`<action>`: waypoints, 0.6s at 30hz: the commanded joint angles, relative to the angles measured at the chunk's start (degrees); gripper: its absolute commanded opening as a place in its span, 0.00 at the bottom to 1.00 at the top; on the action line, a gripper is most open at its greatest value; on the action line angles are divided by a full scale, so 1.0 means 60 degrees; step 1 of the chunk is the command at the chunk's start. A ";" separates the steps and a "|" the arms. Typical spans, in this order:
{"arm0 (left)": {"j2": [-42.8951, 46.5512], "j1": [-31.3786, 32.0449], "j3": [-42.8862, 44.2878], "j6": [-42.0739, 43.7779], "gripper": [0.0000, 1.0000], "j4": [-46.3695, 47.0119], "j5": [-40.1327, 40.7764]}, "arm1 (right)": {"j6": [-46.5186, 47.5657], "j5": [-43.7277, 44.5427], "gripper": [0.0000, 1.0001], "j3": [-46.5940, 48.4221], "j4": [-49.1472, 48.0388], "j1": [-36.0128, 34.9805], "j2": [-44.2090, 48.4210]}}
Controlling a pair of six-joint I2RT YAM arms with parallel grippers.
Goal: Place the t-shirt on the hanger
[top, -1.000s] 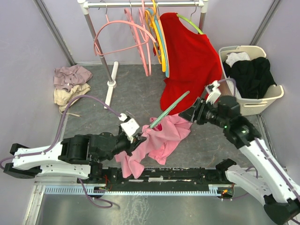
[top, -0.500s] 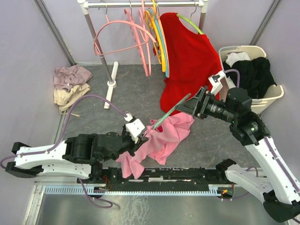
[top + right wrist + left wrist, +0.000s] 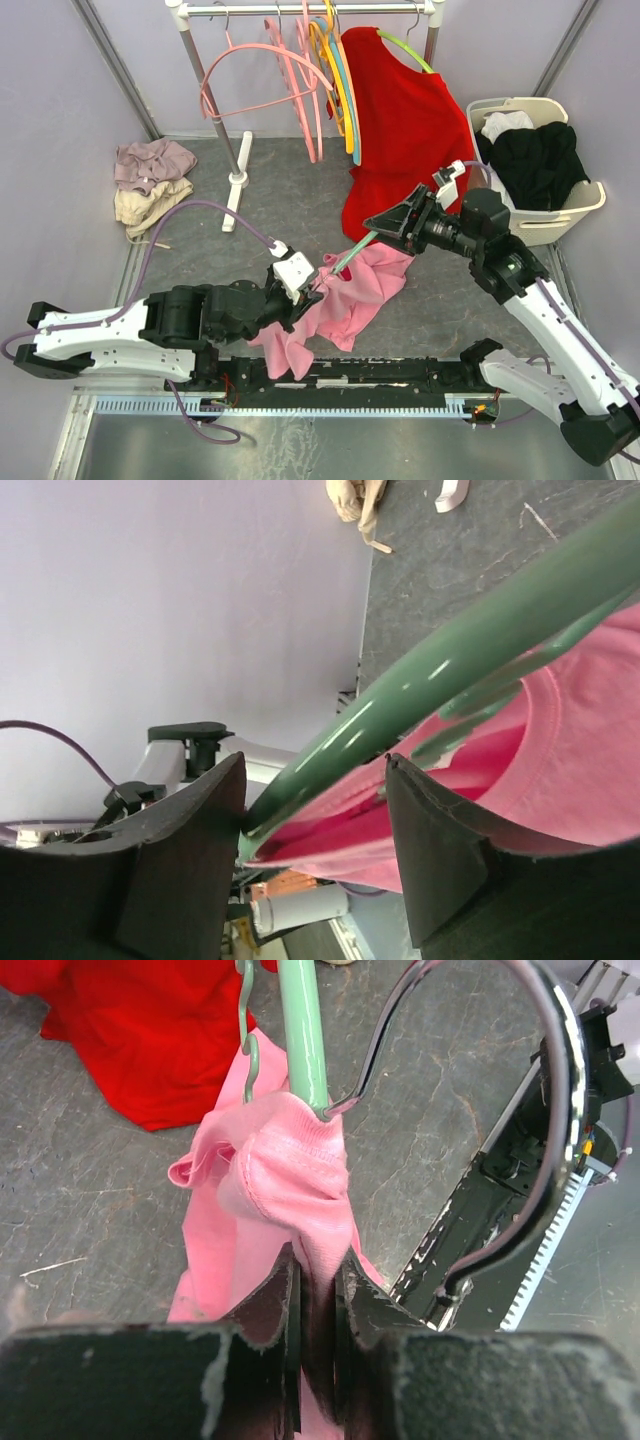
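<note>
Partway.
- Left gripper (image 3: 317, 1265): nearly closed, pinching t-shirt (image 3: 352, 292) at collar hem.
- Right gripper (image 3: 315, 770): jaws wide, straddling hanger (image 3: 302, 1030) bar, not clamped on it as far as visible.
- Hanger: centre of top view, hook (image 3: 548, 1100) end at collar, one arm poking out upper right.
- T-shirt: bunched on table (image 3: 300, 200), lower centre.
- Left to do: seat both shoulders, lift clear.

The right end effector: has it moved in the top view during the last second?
Yes. The right end effector has shifted left and slightly up in the top view, farther from the laundry basket.
</note>
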State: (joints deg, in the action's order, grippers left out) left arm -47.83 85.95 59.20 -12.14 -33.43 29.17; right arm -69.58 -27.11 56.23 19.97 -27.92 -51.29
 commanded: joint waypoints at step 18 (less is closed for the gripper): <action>-0.0153 0.0022 -0.0822 0.1382 0.22 0.3455 0.0900 | -0.1742 0.1032 0.01 -0.0585 -0.1450 -0.1375 -0.0389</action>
State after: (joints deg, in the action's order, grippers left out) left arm -48.86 85.95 53.93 -9.43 -28.58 30.79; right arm -78.43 -21.37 55.94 10.44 -34.44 -53.91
